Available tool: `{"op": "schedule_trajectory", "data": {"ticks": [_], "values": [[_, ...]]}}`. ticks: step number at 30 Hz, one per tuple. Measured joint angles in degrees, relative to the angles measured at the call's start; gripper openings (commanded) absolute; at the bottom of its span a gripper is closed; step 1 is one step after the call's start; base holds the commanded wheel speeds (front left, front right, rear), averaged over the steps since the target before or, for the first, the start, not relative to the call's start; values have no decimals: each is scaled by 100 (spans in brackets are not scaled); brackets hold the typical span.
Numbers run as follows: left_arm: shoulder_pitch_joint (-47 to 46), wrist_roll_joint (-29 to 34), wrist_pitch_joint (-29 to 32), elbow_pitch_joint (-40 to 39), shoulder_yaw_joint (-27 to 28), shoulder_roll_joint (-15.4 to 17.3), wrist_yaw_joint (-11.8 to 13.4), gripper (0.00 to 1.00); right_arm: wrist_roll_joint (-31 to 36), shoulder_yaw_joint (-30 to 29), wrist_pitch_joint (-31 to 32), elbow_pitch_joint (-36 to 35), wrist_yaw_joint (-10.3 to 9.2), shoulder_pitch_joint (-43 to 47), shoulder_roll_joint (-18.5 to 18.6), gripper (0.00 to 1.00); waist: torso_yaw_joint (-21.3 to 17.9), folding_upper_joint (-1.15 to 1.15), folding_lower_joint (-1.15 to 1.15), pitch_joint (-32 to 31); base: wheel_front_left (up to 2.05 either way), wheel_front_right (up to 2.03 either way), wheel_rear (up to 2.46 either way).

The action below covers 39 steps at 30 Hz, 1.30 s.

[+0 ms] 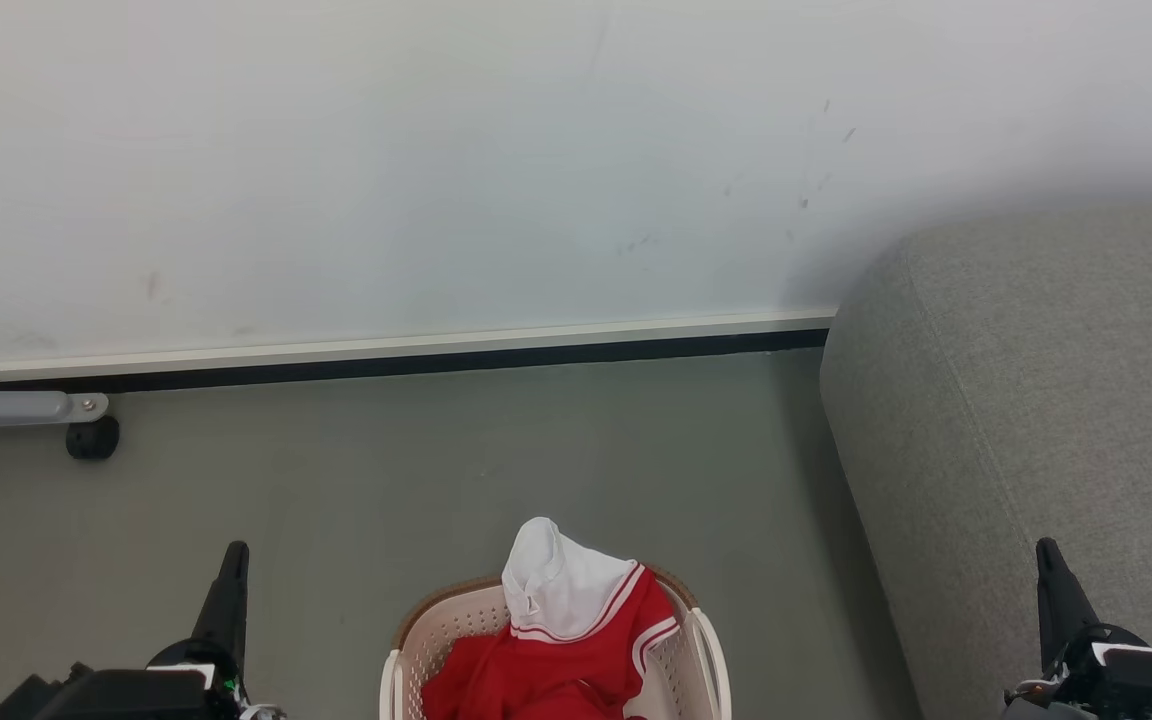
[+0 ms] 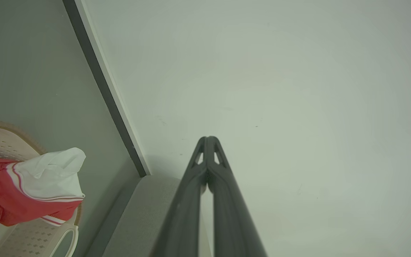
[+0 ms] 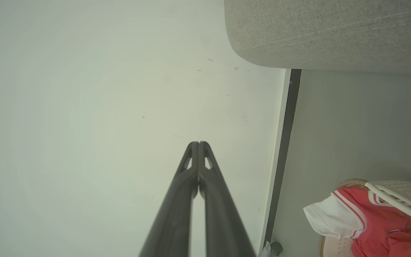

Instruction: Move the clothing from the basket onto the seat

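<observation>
Plain grey-green floor [image 1: 496, 450], ending at a black skirting strip [image 1: 386, 365] at the far side. Bears the cream basket [image 1: 451, 630] at the near middle, the grey seat [image 1: 1036, 420] along the right, near the basket but apart from it, and a black caster [image 1: 92, 438] far left by the skirting.

Soft, even light fills my head view, bright and flat. The seat [image 1: 1036, 400] casts a faint shadow on the wall [image 1: 436, 150] above its rounded corner. My wrist views are paler, with a greenish cast that dims toward the corners. There my left gripper [image 2: 207, 139] is sharp at the tips and softer near the bottom edge.
</observation>
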State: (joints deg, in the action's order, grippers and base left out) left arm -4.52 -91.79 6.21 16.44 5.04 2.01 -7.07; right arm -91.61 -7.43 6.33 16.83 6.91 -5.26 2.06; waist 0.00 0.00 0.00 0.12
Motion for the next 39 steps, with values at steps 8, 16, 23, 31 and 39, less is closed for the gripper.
{"op": "schedule_trajectory", "data": {"ticks": [8, 16, 23, 31, 39], "values": [[0, 0, 0, 0, 0, 0, -1, 0, 0, 0, 0, 0, 0, 0, 0, 0, 0, 0, 0, 0, 0, 0, 0], [0, 0, 0, 0, 0, 0, -1, 0, 0, 0, 0, 0, 0, 0, 0, 0, 0, 0, 0, 0, 0, 0, 0], [0, 0, 0, 0, 0, 0, 0, 0, 0, 0, 0, 0, 0, 0, 0, 0, 0, 0, 0, 0, 0, 0, 0], [0, 0, 0, 0, 0, 0, 0, 0, 0, 0, 0, 0, 0, 0, 0, 0, 0, 0, 0, 0, 0, 0, 0], [0, 0, 0, 0, 0, 0, 0, 0, 0, 0, 0, 0, 0, 0, 0, 0, 0, 0, 0, 0, 0, 0, 0]]}}
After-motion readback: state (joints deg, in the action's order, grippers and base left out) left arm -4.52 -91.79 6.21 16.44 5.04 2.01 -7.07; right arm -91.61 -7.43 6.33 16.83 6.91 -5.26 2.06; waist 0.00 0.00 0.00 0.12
